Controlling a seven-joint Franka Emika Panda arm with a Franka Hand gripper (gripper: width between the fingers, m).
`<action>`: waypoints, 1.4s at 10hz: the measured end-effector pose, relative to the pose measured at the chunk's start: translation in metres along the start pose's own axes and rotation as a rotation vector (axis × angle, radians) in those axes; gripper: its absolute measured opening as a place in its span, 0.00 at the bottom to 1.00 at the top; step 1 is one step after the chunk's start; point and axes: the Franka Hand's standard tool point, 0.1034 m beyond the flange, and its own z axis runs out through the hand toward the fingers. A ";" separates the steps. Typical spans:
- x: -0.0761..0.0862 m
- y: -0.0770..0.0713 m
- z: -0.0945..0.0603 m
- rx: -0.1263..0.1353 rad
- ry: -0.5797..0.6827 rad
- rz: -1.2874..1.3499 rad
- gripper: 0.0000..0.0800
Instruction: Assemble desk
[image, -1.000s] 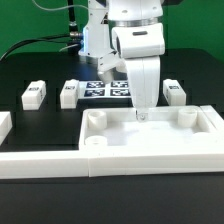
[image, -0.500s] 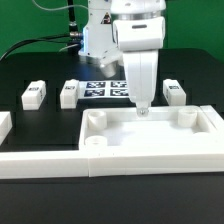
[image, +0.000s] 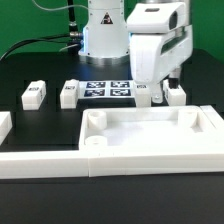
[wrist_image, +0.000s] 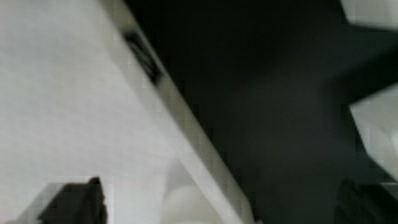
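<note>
The desk top (image: 150, 138), a large white tray with round corner sockets, lies at the front of the black table. White legs with tags lie behind it: two on the exterior view's left (image: 33, 94) (image: 69, 93) and two on the right (image: 176, 93). My gripper (image: 153, 97) hangs just behind the tray's far rim, beside the right legs, open and holding nothing. The wrist view is blurred: a white surface of the desk top (wrist_image: 71, 100) runs beside dark table, with my dark fingertips (wrist_image: 71, 205) far apart around the gripper (wrist_image: 222, 208).
The marker board (image: 108, 90) lies flat behind the tray, between the legs. A long low white border wall (image: 40, 160) runs along the front. Another white piece (image: 3, 125) shows at the exterior view's left edge. The arm's base (image: 100, 40) stands at the back.
My gripper has lifted out from over the tray's inside and moved back and toward the exterior view's right, next to the right legs. It stayed open. The parts have not moved.
</note>
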 end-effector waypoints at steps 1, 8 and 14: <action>0.006 -0.005 0.000 -0.003 0.005 0.072 0.81; 0.015 -0.024 0.003 0.031 -0.044 0.721 0.81; 0.009 -0.038 0.006 0.127 -0.276 0.802 0.81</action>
